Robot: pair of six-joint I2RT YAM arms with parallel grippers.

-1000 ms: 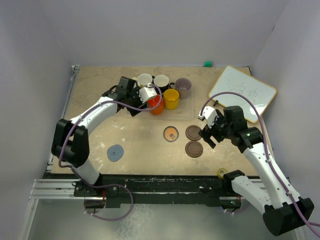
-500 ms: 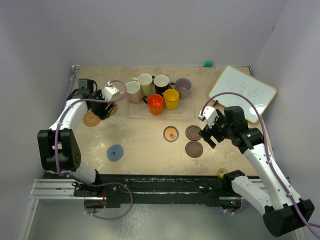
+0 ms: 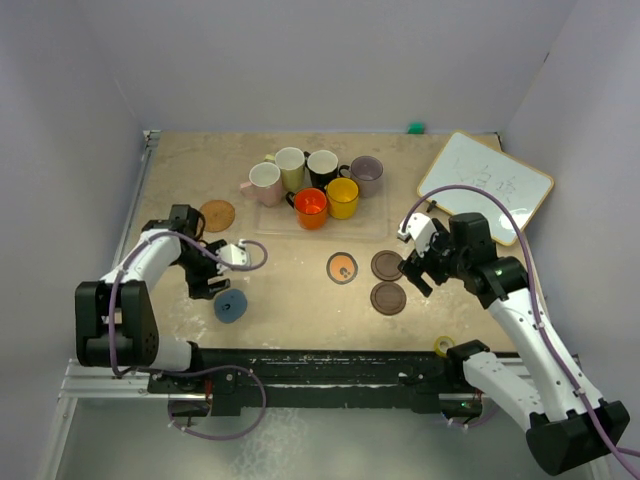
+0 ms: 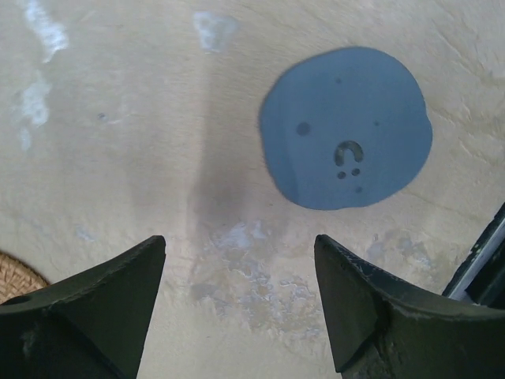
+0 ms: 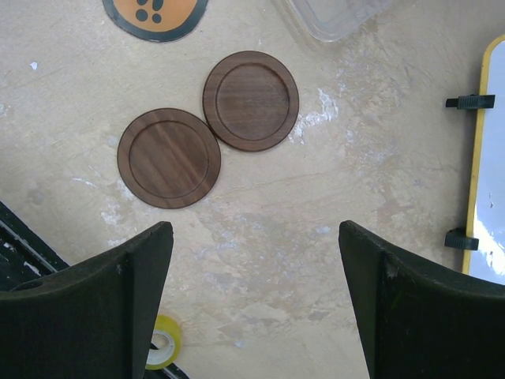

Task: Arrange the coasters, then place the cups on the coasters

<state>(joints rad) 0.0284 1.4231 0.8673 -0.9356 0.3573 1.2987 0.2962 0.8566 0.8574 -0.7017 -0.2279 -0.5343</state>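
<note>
Six cups stand bunched at the back: pink (image 3: 265, 182), pale yellow-green (image 3: 290, 165), black (image 3: 323, 166), mauve-grey (image 3: 366, 175), red-orange (image 3: 311, 208) and yellow (image 3: 342, 197). The blue-grey coaster (image 3: 230, 305) (image 4: 346, 128) lies just ahead of my left gripper (image 3: 212, 285) (image 4: 241, 241), which hangs open and empty over bare table. One orange-brown coaster (image 3: 216, 214) lies behind it, and a woven edge (image 4: 12, 272) shows beside the left finger. Two dark brown coasters (image 5: 168, 158) (image 5: 251, 100) and the grey-rimmed orange coaster (image 3: 342, 267) lie mid-table. My right gripper (image 3: 415, 270) (image 5: 256, 229) is open, right of them.
A clear flat tray (image 5: 331, 16) lies under the front cups. A whiteboard (image 3: 485, 185) rests at the back right and a small yellow tape roll (image 3: 444, 346) (image 5: 163, 341) sits near the front edge. A green object (image 3: 415, 128) is at the back wall.
My left arm swung from the cups to the left side, then came toward the front beside the blue-grey coaster, and its jaws opened wider. The right arm has not moved.
</note>
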